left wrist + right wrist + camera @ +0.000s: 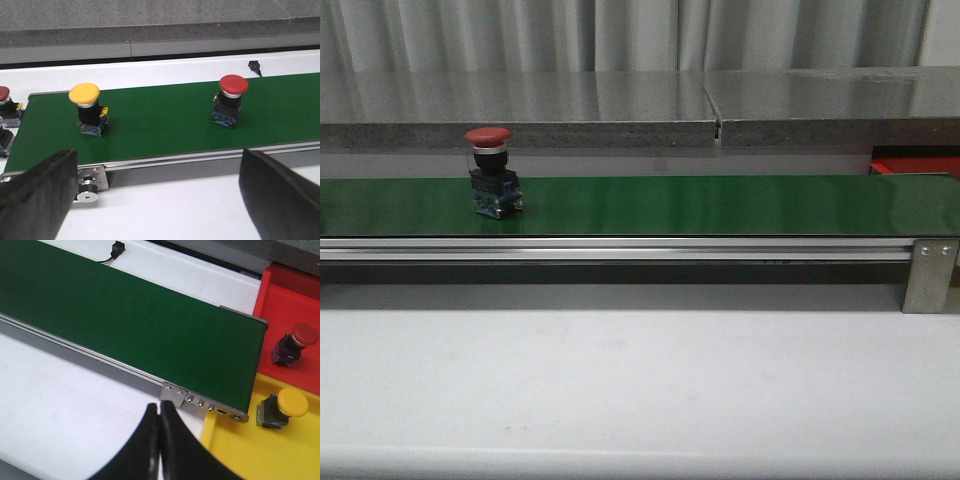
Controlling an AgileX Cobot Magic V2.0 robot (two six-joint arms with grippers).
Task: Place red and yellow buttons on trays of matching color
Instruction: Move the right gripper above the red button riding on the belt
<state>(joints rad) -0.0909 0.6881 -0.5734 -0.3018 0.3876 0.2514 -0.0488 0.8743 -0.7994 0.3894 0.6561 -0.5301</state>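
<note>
A red button (490, 172) stands upright on the green belt (720, 205) at the left. It also shows in the left wrist view (231, 101), with a yellow button (88, 109) on the belt near its end. My left gripper (160, 200) is open and empty over the white table, short of the belt. My right gripper (159, 412) is shut and empty by the belt's other end. There a red button (296, 343) lies in the red tray (280, 295) and a yellow button (281, 409) in the yellow tray (250, 455).
Another red button (6, 106) and a dark part (5, 140) sit off the belt's end. A small black sensor (254, 65) lies beyond the belt. A grey stone ledge runs behind it. The red tray shows at the far right (916, 165).
</note>
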